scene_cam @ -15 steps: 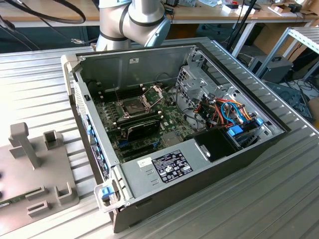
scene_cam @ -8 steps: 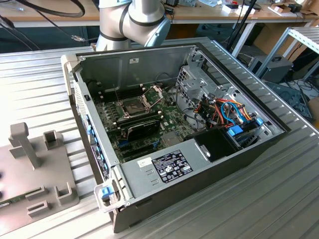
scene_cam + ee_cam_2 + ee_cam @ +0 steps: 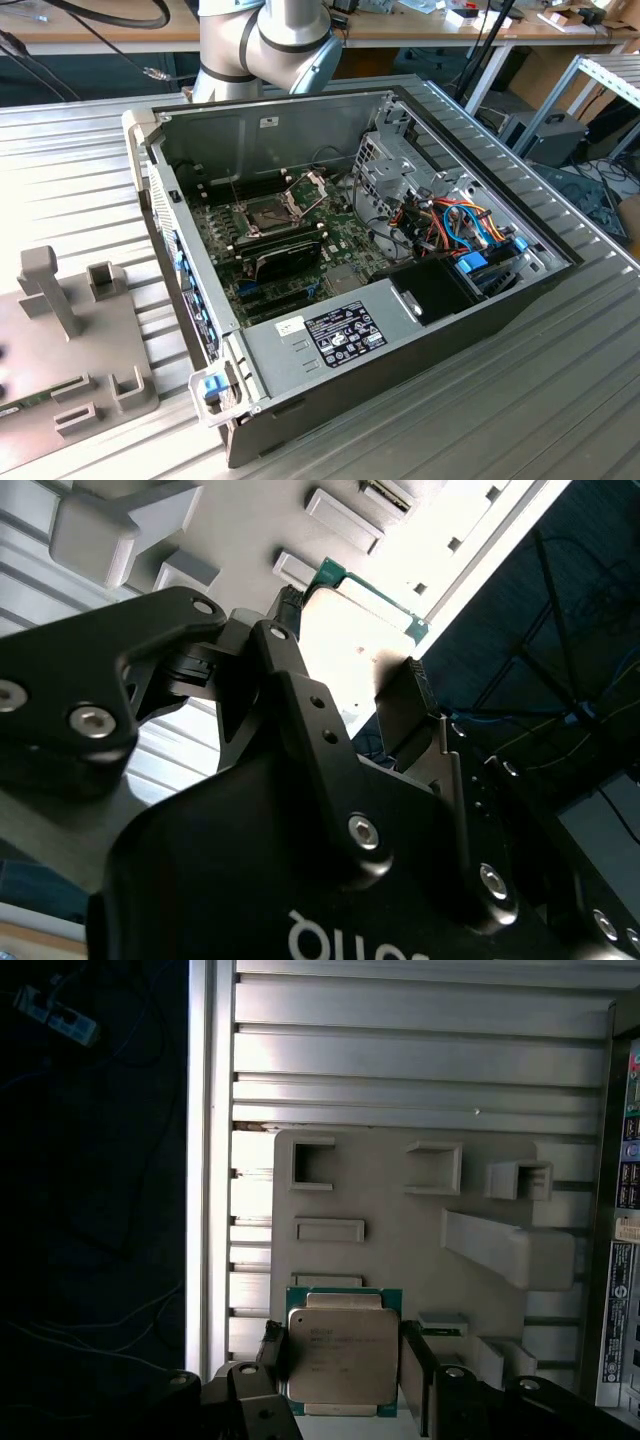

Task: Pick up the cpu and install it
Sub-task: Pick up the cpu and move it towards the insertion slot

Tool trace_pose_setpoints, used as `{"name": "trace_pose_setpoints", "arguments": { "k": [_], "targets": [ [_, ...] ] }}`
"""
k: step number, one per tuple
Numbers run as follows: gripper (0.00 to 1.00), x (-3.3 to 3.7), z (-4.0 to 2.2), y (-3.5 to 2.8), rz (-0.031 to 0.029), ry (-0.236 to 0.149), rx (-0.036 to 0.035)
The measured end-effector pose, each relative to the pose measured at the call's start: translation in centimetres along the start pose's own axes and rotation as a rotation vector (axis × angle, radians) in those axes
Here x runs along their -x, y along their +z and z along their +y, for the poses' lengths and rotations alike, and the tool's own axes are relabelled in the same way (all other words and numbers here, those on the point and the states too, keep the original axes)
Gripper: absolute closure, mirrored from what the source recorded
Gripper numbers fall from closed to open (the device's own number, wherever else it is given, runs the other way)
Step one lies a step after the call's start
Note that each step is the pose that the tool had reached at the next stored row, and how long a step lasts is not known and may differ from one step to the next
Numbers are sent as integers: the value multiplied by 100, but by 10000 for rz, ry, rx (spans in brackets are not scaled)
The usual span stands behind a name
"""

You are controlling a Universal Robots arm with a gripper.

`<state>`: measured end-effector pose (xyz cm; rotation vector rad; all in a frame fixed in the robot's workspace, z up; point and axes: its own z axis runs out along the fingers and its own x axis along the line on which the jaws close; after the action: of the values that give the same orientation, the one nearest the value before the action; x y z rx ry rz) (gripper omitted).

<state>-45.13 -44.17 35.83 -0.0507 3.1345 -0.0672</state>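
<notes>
While wide, claw [image 3: 342, 1352] tight around cpu [image 3: 340, 1365]

Exterior view: set high, looks down at a slant on the computer case [image 3: 420, 375] and the holder plate [image 3: 30, 370] beside it. First wrist view: faces straight down on that plate [image 3: 400, 1250] from above. Second wrist view: sits tight behind the gripper [image 3: 354, 635], slants toward the plate [image 3: 250, 520]. Shared by both wrist views: the chip [image 3: 340, 1345] [image 3: 370, 592] clamped in the gripper [image 3: 343, 1350]; by all three: the plate.

Silver-grey arm [image 3: 290, 40], black bolted gripper [image 3: 352, 638]
</notes>
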Motion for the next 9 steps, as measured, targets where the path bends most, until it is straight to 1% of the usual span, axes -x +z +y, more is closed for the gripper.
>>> {"name": "trace_pose_setpoints", "arguments": {
  "k": [5,9],
  "targets": [
    [45,9,-1,-1,2,-1,-1],
    [45,33,-1,-1,1,-1,-1]
  ]
}}
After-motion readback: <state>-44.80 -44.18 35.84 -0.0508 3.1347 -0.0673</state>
